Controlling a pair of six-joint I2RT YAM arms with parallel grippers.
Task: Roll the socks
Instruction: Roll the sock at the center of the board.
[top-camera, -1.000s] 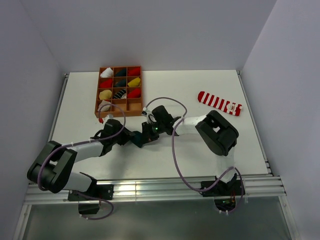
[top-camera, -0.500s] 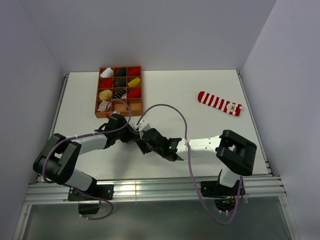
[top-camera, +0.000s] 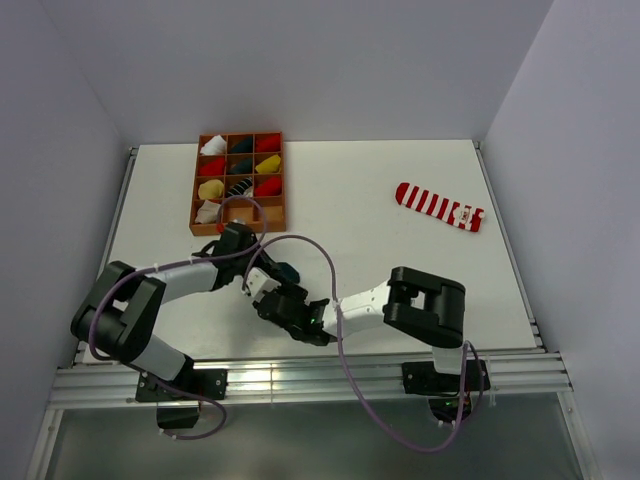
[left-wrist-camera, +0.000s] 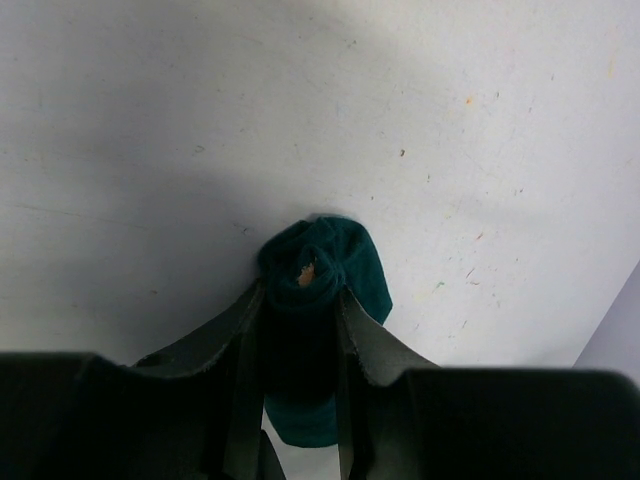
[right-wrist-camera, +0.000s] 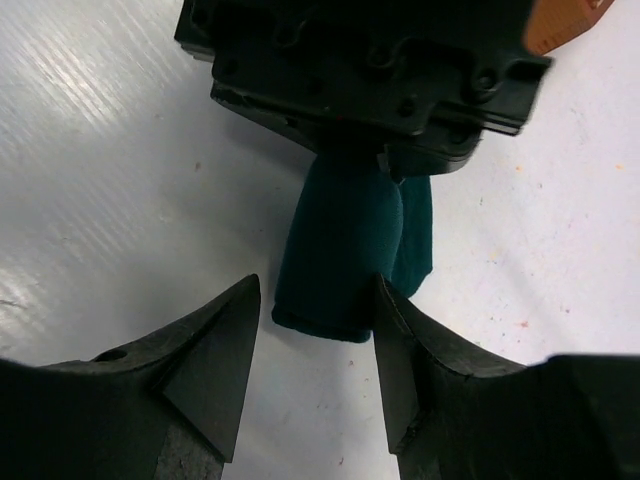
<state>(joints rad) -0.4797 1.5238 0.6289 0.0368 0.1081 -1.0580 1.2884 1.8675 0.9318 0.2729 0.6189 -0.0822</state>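
With the left gripper clamped on the rolled dark green sock, down on the surface toward its near left, we should close the half-open right gripper squarely over the sock's free end, holding tension so the roll does not unwind.

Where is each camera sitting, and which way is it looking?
Top camera: high behind the arms, looking down on the table, both arms and the striped sock.
Left wrist camera: on the left arm, looking along the left pincer, shut on the dark green sock.
Right wrist camera: on the right arm, looking past the open right pincer at that sock.
Both wrist views share that sock.
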